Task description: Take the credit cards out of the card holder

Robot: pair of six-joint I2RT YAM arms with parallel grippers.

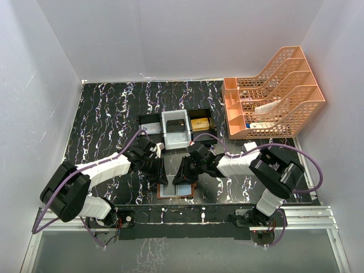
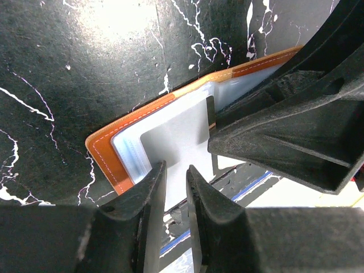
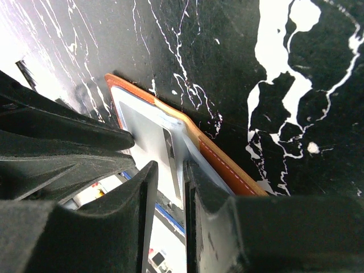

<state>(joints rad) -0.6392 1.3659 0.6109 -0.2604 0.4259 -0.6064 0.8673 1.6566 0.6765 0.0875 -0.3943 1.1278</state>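
Credit cards, thin pale grey-blue rectangles (image 2: 176, 142), sit in the spread brown leather card holder (image 1: 176, 192), which lies with its long axis left-to-right at lower centre of the black marbled surface (image 1: 108, 114). Left fingers (image 2: 158, 177) and right fingers (image 3: 149, 177), both narrowed, straddle a card from opposite ends, equally near; whether either actually pinches it I cannot tell.

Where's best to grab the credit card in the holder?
Pinch the credit card by the edge sticking out of the card holder, coming from the side of the left gripper. It lies flat, so only that edge exposes both faces.
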